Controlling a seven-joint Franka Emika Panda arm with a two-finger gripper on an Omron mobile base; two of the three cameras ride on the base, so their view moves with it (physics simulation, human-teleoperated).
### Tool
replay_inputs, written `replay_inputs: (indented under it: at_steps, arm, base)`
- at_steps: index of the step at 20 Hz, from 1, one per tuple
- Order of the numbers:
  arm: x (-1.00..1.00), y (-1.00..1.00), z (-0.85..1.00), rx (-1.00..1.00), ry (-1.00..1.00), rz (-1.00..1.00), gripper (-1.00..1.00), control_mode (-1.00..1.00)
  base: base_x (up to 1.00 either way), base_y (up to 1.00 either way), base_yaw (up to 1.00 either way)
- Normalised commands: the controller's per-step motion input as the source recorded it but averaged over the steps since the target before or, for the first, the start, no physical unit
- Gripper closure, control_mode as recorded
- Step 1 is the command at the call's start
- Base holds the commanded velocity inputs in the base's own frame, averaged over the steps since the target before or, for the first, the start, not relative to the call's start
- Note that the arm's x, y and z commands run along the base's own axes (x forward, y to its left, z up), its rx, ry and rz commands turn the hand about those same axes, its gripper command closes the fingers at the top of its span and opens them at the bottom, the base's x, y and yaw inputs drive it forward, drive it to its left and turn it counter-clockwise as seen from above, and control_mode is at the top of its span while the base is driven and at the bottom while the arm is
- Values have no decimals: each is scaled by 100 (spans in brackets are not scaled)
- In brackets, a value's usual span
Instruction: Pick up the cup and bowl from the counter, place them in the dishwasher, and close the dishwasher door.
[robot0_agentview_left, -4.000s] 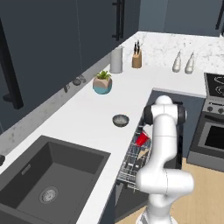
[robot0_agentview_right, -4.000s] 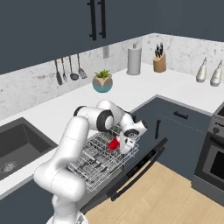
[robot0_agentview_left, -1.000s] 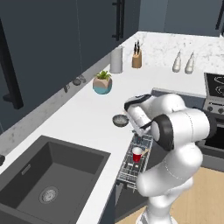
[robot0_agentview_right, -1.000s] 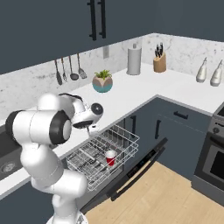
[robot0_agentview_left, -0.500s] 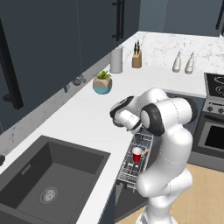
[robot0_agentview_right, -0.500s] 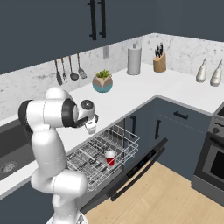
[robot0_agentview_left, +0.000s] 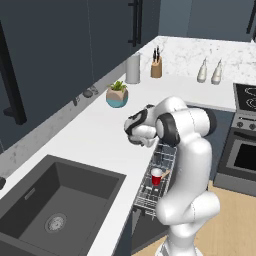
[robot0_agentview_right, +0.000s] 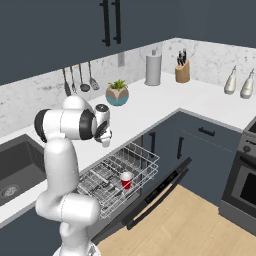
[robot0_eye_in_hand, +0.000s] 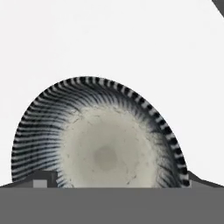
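Cup (robot0_agentview_left: 156, 176) sits racked at lower centre; bowl (robot0_eye_in_hand: 98, 140) remains on counter (robot0_agentview_left: 95, 137), gripper (robot0_agentview_right: 105, 140) apparently spread above; door (robot0_agentview_right: 150, 197) open.

- Worktop (robot0_agentview_left: 100, 135): white stone-look, faint grey speckle, smooth, matt.
- Bowl (robot0_eye_in_hand: 103, 140): pale grey inside with fine crackle lines; wall ribbed in dark and light stripes, metallic-looking.
- Cup (robot0_agentview_right: 126, 180): red, smooth, plastic-like, pale inside.
- Rack (robot0_agentview_right: 135, 160): thin white wire.
- Sink (robot0_agentview_left: 60, 190): dark, matt basin.
- Floor (robot0_agentview_right: 200, 225): light wood planks.
- Dishwasher door (robot0_agentview_right: 155, 192): dark, flat, matt panel.
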Motion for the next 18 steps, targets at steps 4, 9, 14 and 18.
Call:
replay_inputs:
  at_steps: [4, 9, 14, 18]
  arm:
    - [33, -1, -11, 0, 21, 0, -100, -100]
    - [0, -2, -21, 0, 19, 0, 100, -100]
    - [-44, -40, -9, 4, 5, 0, 100, -100]
    - [-94, -82, 0, 11, 0, 0, 100, -100]
  base:
    - [0, 0, 0]
    - [0, 0, 0]
    - [0, 0, 0]
    - [0, 0, 0]
